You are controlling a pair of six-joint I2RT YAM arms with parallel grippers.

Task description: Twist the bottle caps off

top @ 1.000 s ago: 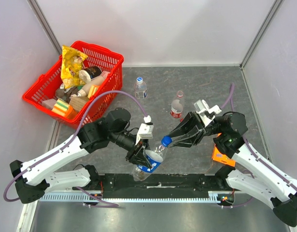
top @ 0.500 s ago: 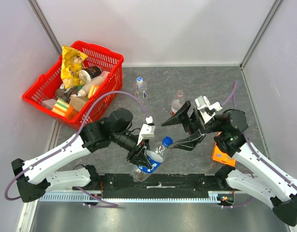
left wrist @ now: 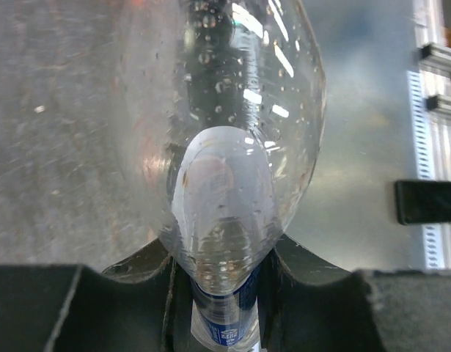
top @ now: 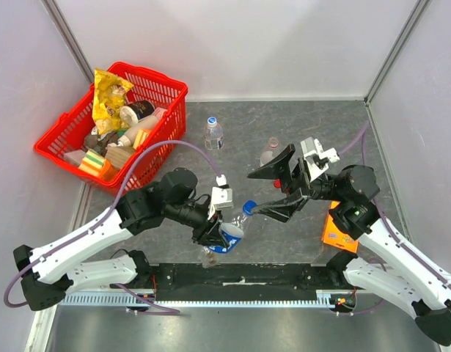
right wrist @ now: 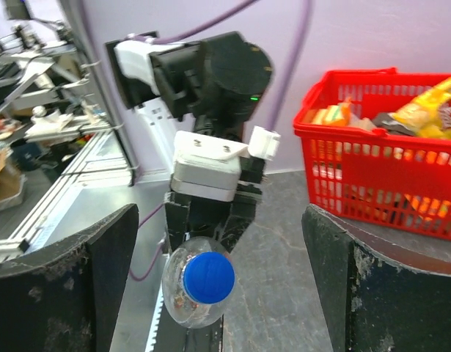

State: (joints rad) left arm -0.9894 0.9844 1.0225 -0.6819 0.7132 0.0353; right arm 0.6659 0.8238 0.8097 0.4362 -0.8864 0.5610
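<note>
Blue-labelled bottle (top: 231, 236) stays clamped at a tilt in the left end effector (top: 213, 229), low over the near edge of the desk (top: 320, 125) and to the right of the red basket (top: 158, 77) of snacks. Its blue cap (right wrist: 208, 277) still sits on the neck, facing the right arm. The right end effector (top: 256, 193), closed round that cap a second ago, now stands spread wide and drawn slightly back. This looks like a release between twists, not a finished job: the cap is still on. Farther back, the pale-labelled bottle (top: 213, 135) and the red-labelled bottle (top: 268, 153) stand upright, only the pale-labelled one still capped.
</note>
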